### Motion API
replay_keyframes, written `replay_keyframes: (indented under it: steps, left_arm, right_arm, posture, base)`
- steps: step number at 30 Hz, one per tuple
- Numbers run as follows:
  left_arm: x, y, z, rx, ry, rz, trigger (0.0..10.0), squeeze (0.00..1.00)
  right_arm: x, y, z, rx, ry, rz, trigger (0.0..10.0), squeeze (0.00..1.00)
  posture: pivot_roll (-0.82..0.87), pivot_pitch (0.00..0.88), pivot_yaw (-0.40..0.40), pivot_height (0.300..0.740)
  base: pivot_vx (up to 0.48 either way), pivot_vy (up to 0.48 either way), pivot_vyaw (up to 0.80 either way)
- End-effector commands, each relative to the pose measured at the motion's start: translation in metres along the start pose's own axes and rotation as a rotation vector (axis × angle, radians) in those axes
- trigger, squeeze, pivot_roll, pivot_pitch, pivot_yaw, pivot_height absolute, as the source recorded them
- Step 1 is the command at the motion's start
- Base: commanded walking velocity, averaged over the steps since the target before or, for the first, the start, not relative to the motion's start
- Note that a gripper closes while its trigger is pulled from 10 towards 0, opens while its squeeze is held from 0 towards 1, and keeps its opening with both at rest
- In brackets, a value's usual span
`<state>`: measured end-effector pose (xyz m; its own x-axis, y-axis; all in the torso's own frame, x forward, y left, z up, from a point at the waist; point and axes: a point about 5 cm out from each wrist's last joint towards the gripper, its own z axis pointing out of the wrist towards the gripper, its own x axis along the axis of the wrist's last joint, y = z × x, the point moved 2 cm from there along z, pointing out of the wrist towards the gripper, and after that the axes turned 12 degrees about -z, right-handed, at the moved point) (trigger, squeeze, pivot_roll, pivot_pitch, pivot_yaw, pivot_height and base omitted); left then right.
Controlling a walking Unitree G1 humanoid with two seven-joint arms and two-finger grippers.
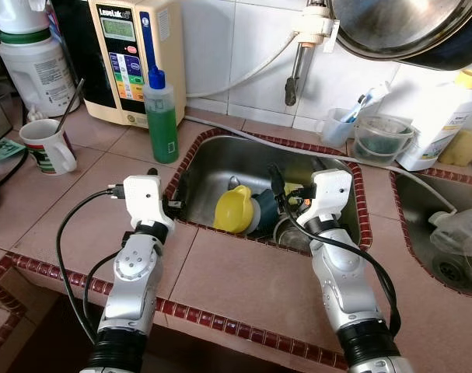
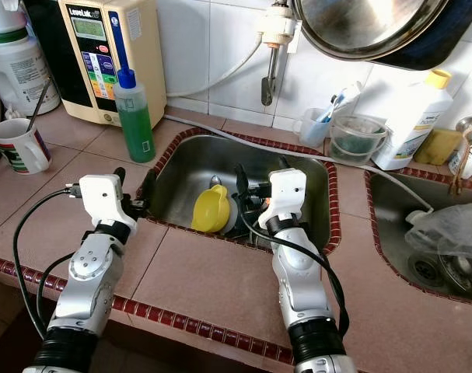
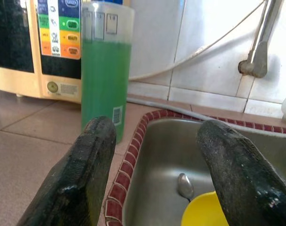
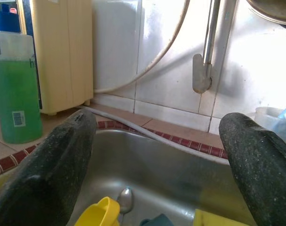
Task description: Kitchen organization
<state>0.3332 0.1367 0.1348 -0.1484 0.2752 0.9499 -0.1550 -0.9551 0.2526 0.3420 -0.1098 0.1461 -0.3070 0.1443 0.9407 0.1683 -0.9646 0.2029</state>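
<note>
Taking the sink (image 1: 220,155) as the landmark and reading from the left: well to its left a mug (image 1: 46,144) with a straw or spoon in it stands on the tiled desk (image 1: 243,272), with a big white jug (image 1: 35,62) behind it. Nearer the sink, against the wall, is a cream water machine (image 1: 127,54); its top panel reads something like "LeveLuk", and the button strip includes a word that looks like "BEAUTY". Just beside the sink's left rim stands a green soap bottle (image 1: 162,116) with a barcode label. The left pincer (image 1: 176,203) hovers at that left rim, fingers apart and holding nothing. In the basin lie a yellow cup (image 1: 234,208) on its side, a spoon (image 3: 185,185) and something dark teal beside the cup. The right pincer (image 1: 276,194) hangs over the basin, fingers spread and empty. My reading is that this is the reach-in stage: nothing is gripped yet, and the next move needs the right pincer lowered onto the yellow cup's wall.
</note>
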Motion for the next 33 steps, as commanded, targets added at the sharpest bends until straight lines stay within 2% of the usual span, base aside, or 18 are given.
replay_keyframes:
  steps: [1, 3, 6, 7, 12, 33]
  left_arm:
    - [0.004, 0.0, -0.004, -0.006, 0.01, 0.007, 10.0, 0.0]
    - [0.005, -0.002, -0.013, -0.013, 0.015, -0.009, 10.0, 0.0]
    - [0.004, -0.003, -0.017, -0.013, 0.006, -0.005, 10.0, 0.0]
    - [0.004, -0.001, -0.018, -0.027, -0.002, -0.019, 10.0, 0.0]
    - [0.013, 0.006, -0.013, -0.044, 0.019, -0.034, 10.0, 0.0]
    - [0.011, 0.004, -0.018, -0.046, -0.022, -0.037, 10.0, 0.0]
  right_arm:
    - [0.006, 0.008, -0.003, -0.033, 0.028, -0.011, 10.0, 0.0]
    - [0.006, 0.01, -0.008, -0.045, 0.036, -0.008, 10.0, 0.0]
    - [0.005, 0.011, -0.011, -0.048, 0.029, -0.009, 10.0, 0.0]
    - [0.003, 0.011, -0.013, -0.062, 0.017, 0.028, 10.0, 0.0]
    - [0.006, 0.007, -0.01, -0.047, 0.022, 0.014, 10.0, 0.0]
    - [0.006, 0.004, -0.012, -0.035, 0.012, 0.009, 10.0, 0.0]
  posture:
    - [-0.07, 0.0, -0.018, 0.74]
    - [-0.07, 0.0, -0.018, 0.74]
    - [-0.06, 0.0, -0.018, 0.74]
    - [-0.06, 0.0, -0.018, 0.74]
    - [-0.06, 0.0, -0.017, 0.74]
    - [-0.06, 0.0, -0.014, 0.74]
  base:
    - [0.0, 0.0, 0.0]
    - [0.0, 0.0, 0.0]
    - [0.0, 0.0, 0.0]
    - [0.0, 0.0, 0.0]
    - [0.0, 0.0, 0.0]
    - [0.0, 0.0, 0.0]
